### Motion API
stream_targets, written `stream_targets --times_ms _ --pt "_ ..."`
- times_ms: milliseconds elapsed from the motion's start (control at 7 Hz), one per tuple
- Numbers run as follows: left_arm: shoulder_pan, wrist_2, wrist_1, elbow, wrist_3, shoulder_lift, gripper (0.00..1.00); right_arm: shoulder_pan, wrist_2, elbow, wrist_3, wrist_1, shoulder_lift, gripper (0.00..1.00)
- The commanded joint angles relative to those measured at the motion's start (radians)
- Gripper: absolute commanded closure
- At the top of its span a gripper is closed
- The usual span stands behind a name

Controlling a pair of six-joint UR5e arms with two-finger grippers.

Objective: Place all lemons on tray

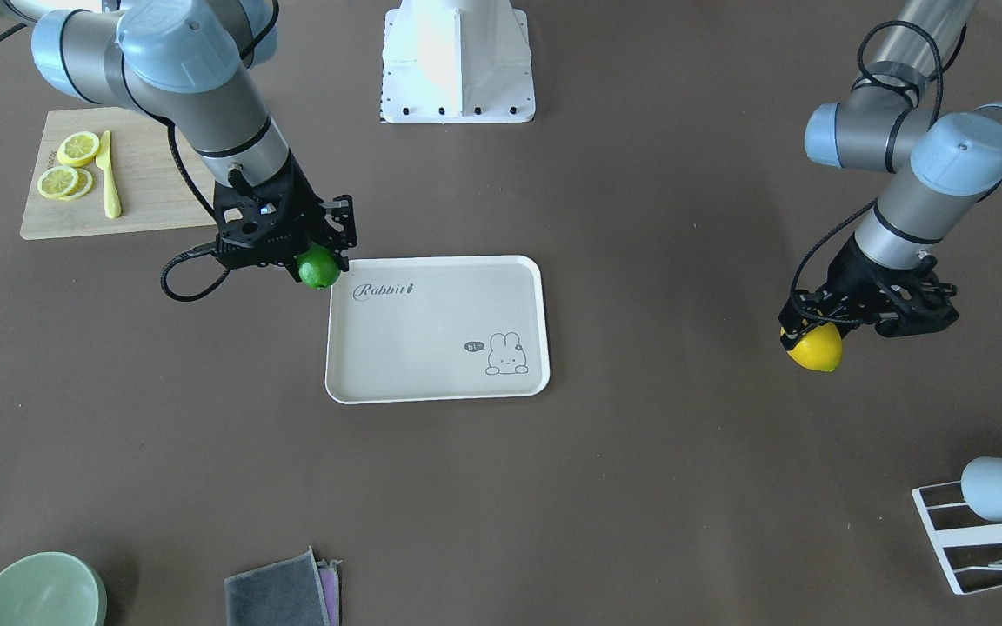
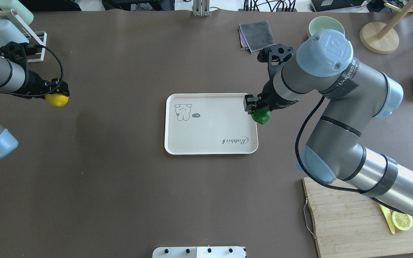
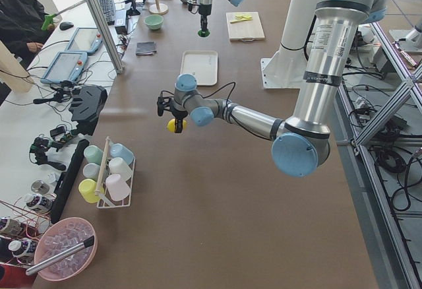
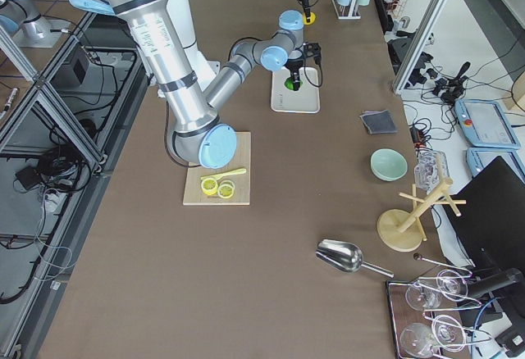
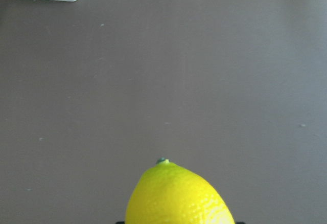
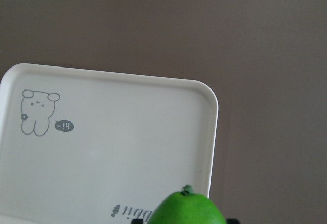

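Note:
The cream Rabbit tray (image 2: 210, 125) (image 1: 431, 339) lies empty at the table's middle. My right gripper (image 2: 258, 109) (image 1: 320, 261) is shut on the green lemon (image 2: 261, 115) (image 1: 319, 268) (image 6: 186, 209) and holds it above the tray's right rim, near the "Rabbit" lettering. My left gripper (image 2: 56, 96) (image 1: 810, 335) is shut on the yellow lemon (image 2: 57, 100) (image 1: 812, 348) (image 5: 179, 196) and holds it above bare table far to the left of the tray. The tray also shows in the right wrist view (image 6: 102, 147).
A wooden cutting board (image 2: 357, 218) with lemon slices (image 2: 402, 220) and a yellow knife lies at the near right. A cup rack (image 2: 9, 25) stands far left. A grey cloth (image 2: 258, 35), a green bowl (image 2: 326, 25) and a wooden stand (image 2: 378, 36) are at the far side.

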Motion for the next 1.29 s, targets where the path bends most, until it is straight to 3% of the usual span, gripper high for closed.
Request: stream_targets --times_ms 0,286,429,714,1000,1143 --pt "0.063 0.008 0.11 -0.047 -0.167 -0.142 1.0 -0.037 -0.036 -0.037 0.043 0.002 0.028 1.0" --pt "0.183 0.104 0.145 -0.034 -0.293 -0.251 1.0 -0.04 -0.056 -0.12 0.057 0.003 0.088 1.0" --pt "0.235 0.178 0.231 -0.035 -0.329 -0.325 1.0 -0.04 -0.083 -0.174 0.057 0.015 0.107 1.0" --pt "0.335 0.262 0.267 -0.02 -0.419 -0.411 1.0 -0.04 -0.091 -0.272 0.071 0.122 0.124 1.0" --pt "0.384 0.363 0.261 0.096 -0.465 -0.507 1.0 -0.043 -0.091 -0.308 0.09 0.127 0.158 1.0" --pt "0.396 0.368 0.256 0.12 -0.473 -0.518 1.0 -0.048 -0.091 -0.309 0.091 0.127 0.162 1.0"
